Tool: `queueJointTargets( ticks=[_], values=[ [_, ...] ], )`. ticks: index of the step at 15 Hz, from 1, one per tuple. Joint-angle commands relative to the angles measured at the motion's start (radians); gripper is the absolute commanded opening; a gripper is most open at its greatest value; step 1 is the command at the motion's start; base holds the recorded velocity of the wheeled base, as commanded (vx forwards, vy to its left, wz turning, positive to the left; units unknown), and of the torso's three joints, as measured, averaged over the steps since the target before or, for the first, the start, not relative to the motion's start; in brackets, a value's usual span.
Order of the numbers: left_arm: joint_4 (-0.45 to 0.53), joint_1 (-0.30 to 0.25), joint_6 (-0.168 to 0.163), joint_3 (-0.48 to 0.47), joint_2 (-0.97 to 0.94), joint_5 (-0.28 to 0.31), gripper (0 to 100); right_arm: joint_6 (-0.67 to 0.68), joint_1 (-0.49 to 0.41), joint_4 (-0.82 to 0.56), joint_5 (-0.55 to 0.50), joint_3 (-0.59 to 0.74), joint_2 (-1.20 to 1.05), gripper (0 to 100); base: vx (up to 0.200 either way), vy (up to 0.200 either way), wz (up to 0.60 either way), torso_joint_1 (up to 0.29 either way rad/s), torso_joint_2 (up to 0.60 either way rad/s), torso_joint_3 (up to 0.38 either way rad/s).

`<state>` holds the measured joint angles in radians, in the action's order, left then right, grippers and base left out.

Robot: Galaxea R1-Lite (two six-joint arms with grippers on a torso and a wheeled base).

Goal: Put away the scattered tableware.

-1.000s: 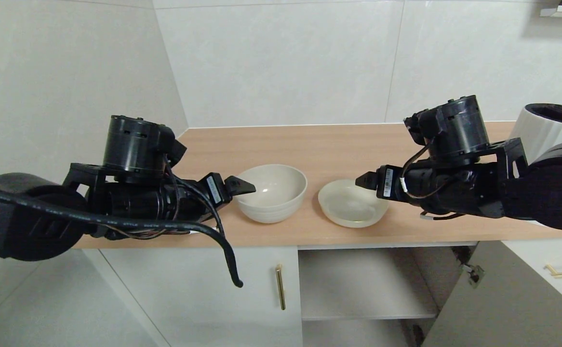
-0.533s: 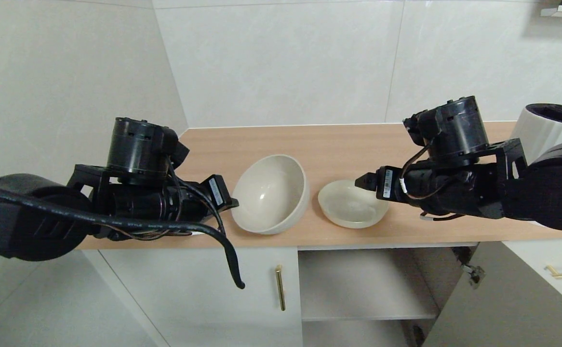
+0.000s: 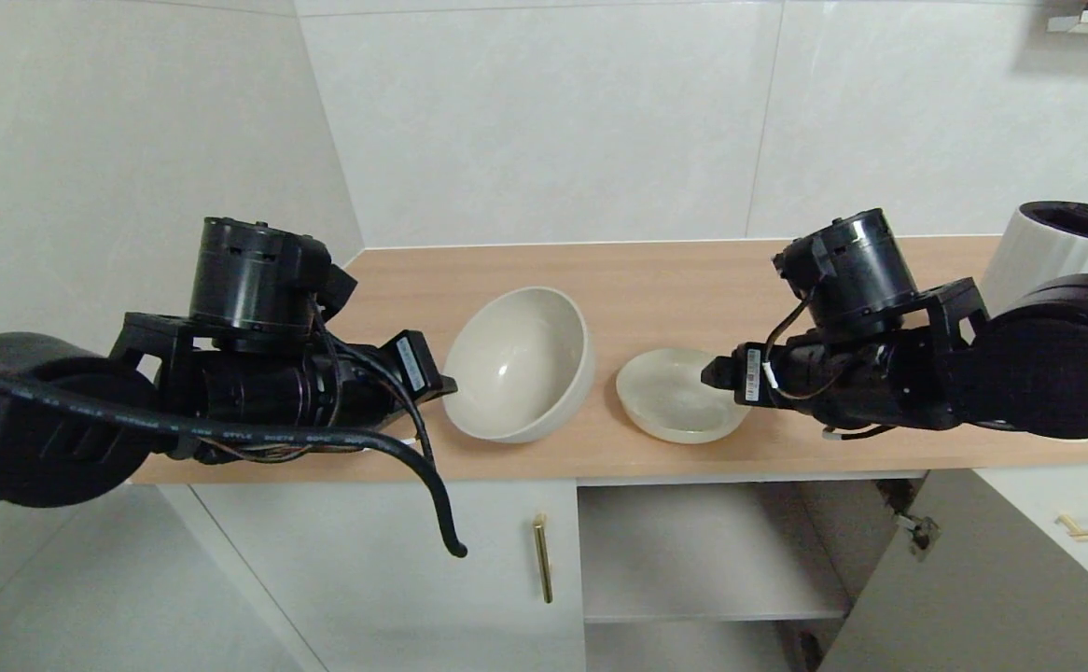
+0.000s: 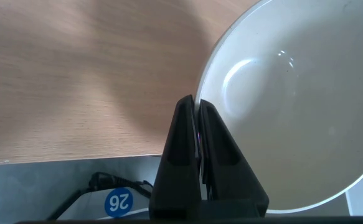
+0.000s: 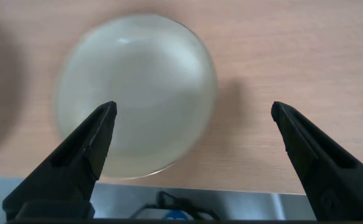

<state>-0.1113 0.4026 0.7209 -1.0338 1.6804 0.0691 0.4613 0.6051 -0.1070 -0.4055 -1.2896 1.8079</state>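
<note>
a light wooden surface [image 3: 675, 280] runs along a white tiled wall, with white cabinets below it. one cabinet door [image 3: 955, 579] under the right half stands open, showing a bare shelf [image 3: 703, 560]; the closed door beside it carries a gold handle [image 3: 542, 569]. a white ribbed container [image 3: 1048, 247] stands at the far right of the surface.

the cream bowl [image 3: 516, 364] sits near the front edge of the surface, left of centre, tipped so that its opening faces the left arm and the head camera. the left end effector [image 3: 446, 385] has its fingers pressed together on the bowl's rim, one finger inside and one outside, as the left wrist view shows [image 4: 197, 109] against the bowl's wall [image 4: 293, 106]. whether the bowl's underside touches the wood cannot be told.

just to the right of the bowl, apart from it, a smaller translucent dish [image 3: 679, 401] lies flat and upright on the surface. the right end effector [image 3: 712, 373] hovers over the dish's right side with its fingers spread wide; in the right wrist view [image 5: 192, 109] the dish [image 5: 137, 93] lies below the gap, nearer one finger, touched by neither.
</note>
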Motion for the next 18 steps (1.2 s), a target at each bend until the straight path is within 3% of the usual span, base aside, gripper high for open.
queueJointTargets(
  ticks=[1,13,14,18],
  values=[
    [-0.001,-0.001,0.000,0.000,-0.005,0.000,0,0.000,-0.004,-0.016,-0.003,-0.017,0.025,100,0.000,0.000,0.00,0.000,0.00,0.000],
    [-0.001,-0.001,0.000,0.000,-0.005,-0.002,0,0.000,-0.024,-0.023,-0.003,-0.036,0.093,100,0.000,0.000,0.00,0.000,0.00,0.000],
    [-0.001,-0.001,0.002,0.000,-0.005,-0.002,0,0.000,-0.024,-0.023,-0.004,-0.036,0.096,0,0.000,0.000,0.00,0.000,0.00,0.000],
    [-0.001,-0.001,0.002,0.000,-0.007,-0.002,0,0.002,-0.024,-0.022,-0.003,-0.036,0.093,0,0.000,0.000,0.00,0.000,0.00,0.000]
  ],
)
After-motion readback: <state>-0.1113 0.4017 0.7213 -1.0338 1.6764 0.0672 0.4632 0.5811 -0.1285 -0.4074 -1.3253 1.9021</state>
